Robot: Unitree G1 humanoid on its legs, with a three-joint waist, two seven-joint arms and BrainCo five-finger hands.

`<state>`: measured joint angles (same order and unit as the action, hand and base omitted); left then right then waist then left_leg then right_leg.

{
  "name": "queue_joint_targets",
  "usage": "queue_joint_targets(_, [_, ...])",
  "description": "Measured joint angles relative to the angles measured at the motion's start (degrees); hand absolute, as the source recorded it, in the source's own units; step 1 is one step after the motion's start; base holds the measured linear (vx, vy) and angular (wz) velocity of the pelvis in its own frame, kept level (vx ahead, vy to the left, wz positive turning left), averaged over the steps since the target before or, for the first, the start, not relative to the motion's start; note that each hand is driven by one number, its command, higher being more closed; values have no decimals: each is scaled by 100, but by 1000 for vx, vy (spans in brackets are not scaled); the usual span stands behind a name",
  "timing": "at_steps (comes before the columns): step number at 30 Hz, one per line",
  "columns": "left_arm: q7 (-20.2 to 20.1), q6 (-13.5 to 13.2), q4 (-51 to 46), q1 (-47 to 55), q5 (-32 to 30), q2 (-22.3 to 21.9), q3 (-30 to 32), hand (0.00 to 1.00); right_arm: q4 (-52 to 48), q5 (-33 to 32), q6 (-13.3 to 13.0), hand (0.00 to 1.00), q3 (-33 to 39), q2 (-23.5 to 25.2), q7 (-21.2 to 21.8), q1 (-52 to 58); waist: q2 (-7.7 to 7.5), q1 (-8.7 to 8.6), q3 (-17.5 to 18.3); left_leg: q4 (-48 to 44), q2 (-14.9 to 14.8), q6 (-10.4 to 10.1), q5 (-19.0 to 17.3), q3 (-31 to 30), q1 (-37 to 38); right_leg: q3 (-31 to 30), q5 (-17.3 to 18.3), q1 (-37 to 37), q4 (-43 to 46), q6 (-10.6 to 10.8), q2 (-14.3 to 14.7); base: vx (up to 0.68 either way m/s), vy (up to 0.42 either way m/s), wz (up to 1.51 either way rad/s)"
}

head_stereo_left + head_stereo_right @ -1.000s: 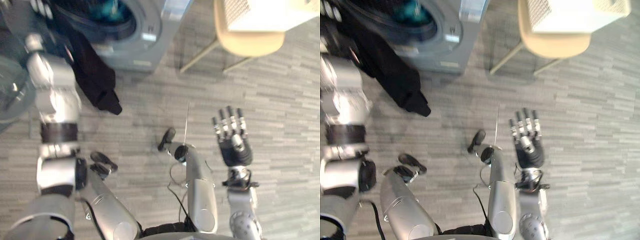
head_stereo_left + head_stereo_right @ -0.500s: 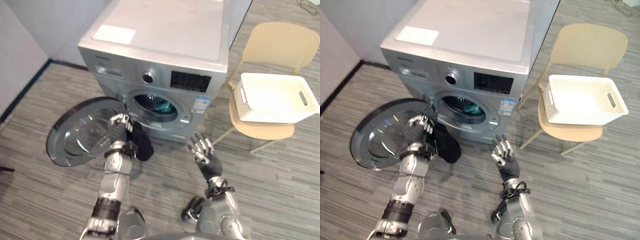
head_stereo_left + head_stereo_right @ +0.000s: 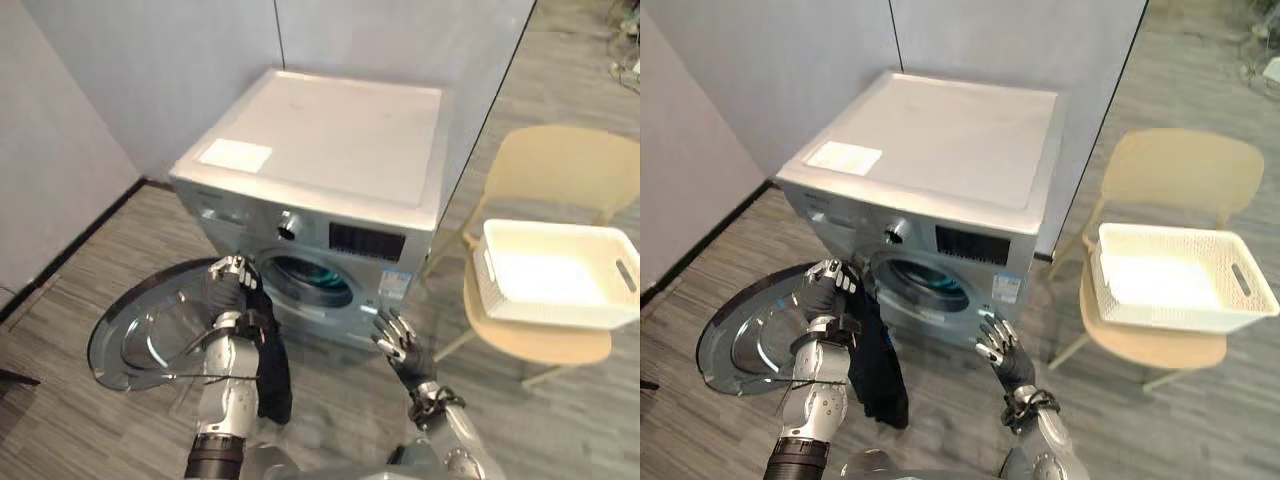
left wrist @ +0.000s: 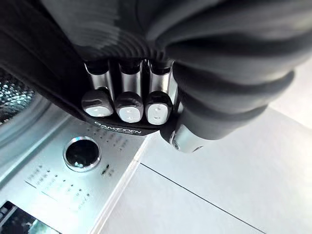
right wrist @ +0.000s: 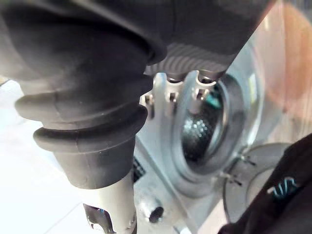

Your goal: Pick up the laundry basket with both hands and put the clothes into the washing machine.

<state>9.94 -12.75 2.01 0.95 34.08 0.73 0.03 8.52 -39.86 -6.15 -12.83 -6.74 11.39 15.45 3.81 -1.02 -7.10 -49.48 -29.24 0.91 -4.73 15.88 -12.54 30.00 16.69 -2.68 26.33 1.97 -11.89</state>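
Note:
The silver washing machine (image 3: 330, 150) stands with its round door (image 3: 150, 335) swung open to the left. Teal clothes (image 3: 322, 291) lie inside the drum. My left hand (image 3: 233, 290) is raised in front of the drum's left rim, shut on a black garment (image 3: 270, 375) that hangs down from it. Its fingers (image 4: 126, 103) are curled with dark cloth around them. My right hand (image 3: 400, 345) is open, fingers spread, below the drum's right side and holding nothing. The white laundry basket (image 3: 555, 275) sits on a beige chair (image 3: 1180, 170) to the right.
The open door (image 3: 745, 335) lies low over the floor beside my left arm. Grey walls close in behind the machine and on the left. Bare wood-look floor (image 3: 90, 250) stretches in front of the machine.
The camera has swung up from the floor to the machine and wall. The black garment now hangs straight down from my left hand. My right hand stays open.

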Motion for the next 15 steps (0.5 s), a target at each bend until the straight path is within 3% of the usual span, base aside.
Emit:
queue_joint_targets(2, [-9,0,-148,4,4,-2,2,100,0,-1,-3,0,129,-55,-1,-26,-5,49,15,57,183,-169,-114,112,-328,10,-28,111,-220,-9,-5,245,-101,-6])
queue_joint_targets(4, [-94,1,-199,9,2,0,11,100,0,1,2,0,129,-45,0,-30,-54,109,36,716,303,-410,-244,61,-493,6,-30,191,-324,-10,-13,194,-17,-6])
queue_joint_targets(6, [-146,29,-199,62,2,0,9,100,11,0,7,0,116,-28,5,-33,-132,151,56,1992,592,-562,-217,-407,-513,-34,-35,280,-356,0,-50,206,103,-6])
queue_joint_targets(7, [-218,49,-199,149,2,0,7,100,21,-1,7,0,118,-27,7,-32,-139,164,61,2885,883,-825,7,-849,-469,-76,-64,344,-325,53,-100,252,224,-13])
queue_joint_targets(8, [-236,52,-199,222,2,0,-2,100,23,-1,7,0,119,-27,7,-28,-112,168,83,3201,984,-879,141,-1013,-434,-141,-103,344,-296,122,-116,271,354,-24])
queue_joint_targets(9, [-250,60,-198,364,4,2,-30,100,25,-2,7,0,124,-22,10,-15,-5,180,154,3461,1076,-800,488,-1159,-347,-253,-171,342,-258,263,-121,258,417,-49])
queue_joint_targets(10, [-263,90,-179,538,3,102,-53,100,169,0,24,0,120,129,10,-4,-135,184,200,3288,1174,-1120,535,-1121,-280,-502,-188,392,-259,471,-245,270,412,-46])
queue_joint_targets(11, [-269,134,-123,588,3,222,-63,100,214,0,43,0,126,318,6,2,-385,168,208,3109,1388,-993,461,-1062,-294,-634,-314,400,-354,679,-423,240,346,-44])
queue_joint_targets(12, [-293,136,-76,660,4,300,-125,100,205,4,44,0,120,487,3,88,-467,157,212,2979,1484,-902,381,-973,-297,-729,-482,393,-499,794,-526,192,268,-56])
queue_joint_targets(14, [-376,142,-18,889,6,398,-77,100,207,22,100,0,-13,650,-9,115,-509,214,241,2765,1381,-740,153,-485,-213,-1090,-973,259,-686,863,-541,132,274,-105])
queue_joint_targets(15, [-432,152,-4,1041,9,411,38,100,208,25,127,0,-196,636,15,14,-472,221,220,2722,1248,-635,61,-94,-83,-1032,-1277,65,-690,723,-565,31,247,-140])
